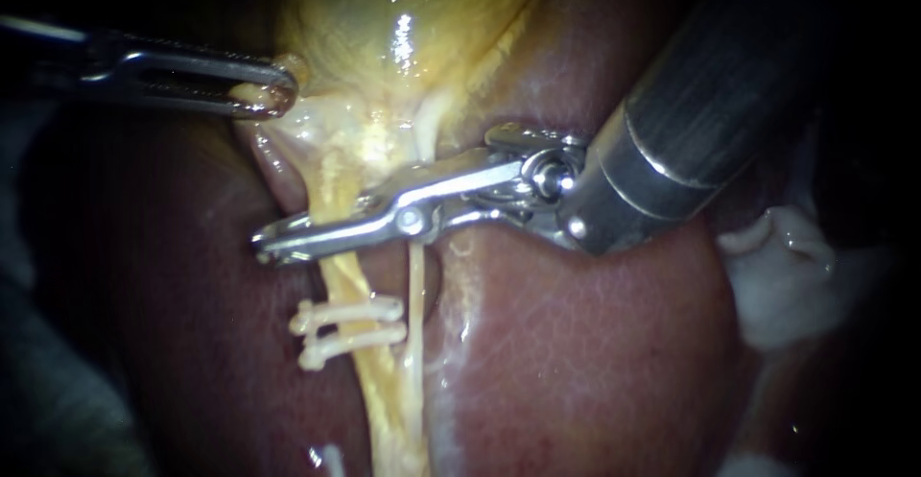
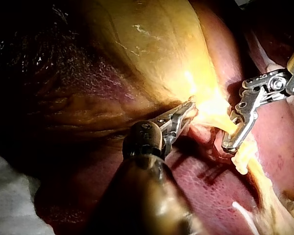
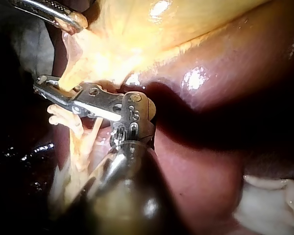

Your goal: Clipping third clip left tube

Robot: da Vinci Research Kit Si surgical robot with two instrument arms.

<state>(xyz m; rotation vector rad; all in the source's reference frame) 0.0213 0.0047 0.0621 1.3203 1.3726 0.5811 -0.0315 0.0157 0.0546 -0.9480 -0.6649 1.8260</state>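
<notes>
This is a surgical bench seen from very close: a dark red liver (image 1: pixel 595 343) and a yellow gallbladder (image 1: pixel 413 16) lie bare under bright light. The slender metal left instrument (image 1: pixel 264 98) and right instrument (image 1: pixel 278 245) reach onto the tissue, and white clips (image 1: pixel 350 328) sit across a tube (image 1: pixel 384 381).

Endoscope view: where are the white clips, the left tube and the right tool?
white clips (image 1: pixel 355 311): endoscope view, middle of the upper clip.
left tube (image 1: pixel 343 275): endoscope view, stretch just above the clips.
right tool (image 1: pixel 271 247): endoscope view, its tip end.
</notes>
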